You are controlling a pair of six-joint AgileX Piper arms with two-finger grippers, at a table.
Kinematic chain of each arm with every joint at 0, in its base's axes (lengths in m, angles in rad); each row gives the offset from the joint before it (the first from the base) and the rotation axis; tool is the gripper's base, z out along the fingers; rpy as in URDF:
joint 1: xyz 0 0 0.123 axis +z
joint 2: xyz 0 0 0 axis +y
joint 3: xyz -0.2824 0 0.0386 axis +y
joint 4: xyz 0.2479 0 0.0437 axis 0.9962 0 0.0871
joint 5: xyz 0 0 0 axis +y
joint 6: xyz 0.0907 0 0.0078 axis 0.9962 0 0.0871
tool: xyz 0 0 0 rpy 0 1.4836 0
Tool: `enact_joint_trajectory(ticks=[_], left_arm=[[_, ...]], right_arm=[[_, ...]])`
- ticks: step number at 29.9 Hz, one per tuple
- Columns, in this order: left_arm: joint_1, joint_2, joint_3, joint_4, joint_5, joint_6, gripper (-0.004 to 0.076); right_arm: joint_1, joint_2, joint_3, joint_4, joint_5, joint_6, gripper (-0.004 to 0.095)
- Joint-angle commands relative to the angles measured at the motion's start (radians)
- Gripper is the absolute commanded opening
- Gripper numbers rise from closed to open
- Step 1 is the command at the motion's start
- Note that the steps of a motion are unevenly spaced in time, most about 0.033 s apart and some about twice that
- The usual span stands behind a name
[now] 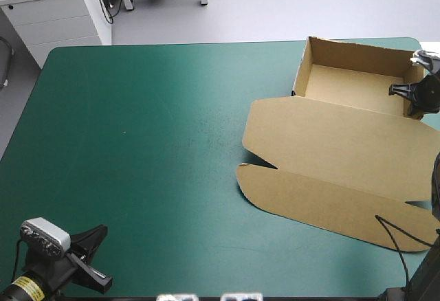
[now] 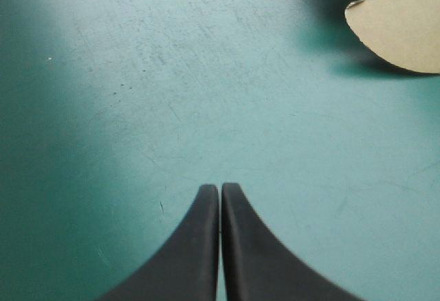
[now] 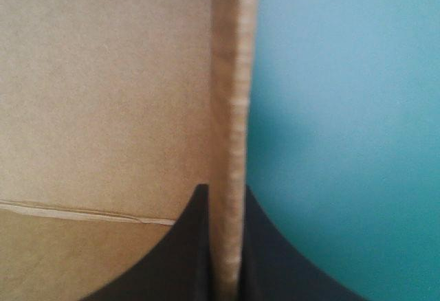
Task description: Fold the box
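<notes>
**Right gripper clamped on the tray wall, left gripper shut and well away**

The box (image 1: pixel 330 143) lies on the teal-green cover (image 1: pixel 137 143) as an open tray (image 1: pixel 344 84) with its lid (image 1: pixel 337 143) spread flat beside it. The outer flap (image 1: pixel 323 205) also lies flat, on the side of the lid away from the tray.

The right gripper (image 3: pixel 223 187) has its two black fingers (image 3: pixel 185 260) all but together on the tray's upright wall (image 3: pixel 230 74). One finger is on the inner side and one on the outer side, with the board's raw edge running straight ahead from between their tips. On the inner finger's side lies the brown inside of the box, crossed by a pale fold line close to the finger. On the outer finger's side there is bare cover. In the high view this gripper (image 1: pixel 397 89) sits at the tray's side wall, at the end of the box farthest from the other arm.

The left gripper (image 2: pixel 220 185) has its fingers (image 2: pixel 185 260) pressed together in one pointed arch with nothing between them. They are over bare cover. Well ahead of it and off to one side, a rounded corner of the flap (image 2: pixel 399 33) and the notch next to it come into view, apart from the fingers. In the high view the left gripper (image 1: pixel 103 230) is well apart from the box, with open cover between them.
</notes>
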Motion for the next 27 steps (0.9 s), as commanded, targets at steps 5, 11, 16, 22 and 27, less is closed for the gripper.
enact_joint_trajectory(ticks=[5,11,16,22,27], left_arm=[[-0.006,0.015,-0.023,-0.003,-0.071,0.007,-0.0008],[-0.006,0.015,-0.023,-0.003,-0.071,0.007,-0.0008],[-0.006,0.015,-0.023,-0.003,-0.071,0.005,-0.0008],[-0.006,0.017,-0.023,-0.003,-0.073,0.005,-0.0008],[-0.006,0.017,-0.023,-0.003,-0.073,0.005,-0.0008]], right_arm=[[-0.007,-0.045,-0.03,0.01,-0.035,-0.014,-0.0015],[-0.007,-0.047,-0.032,0.033,-0.018,-0.018,0.0117],[-0.007,-0.047,-0.032,0.026,0.005,-0.023,0.0509],[-0.007,-0.088,-0.049,0.028,0.005,-0.015,0.0762],[-0.005,-0.207,-0.061,0.199,0.005,-0.016,0.0692]])
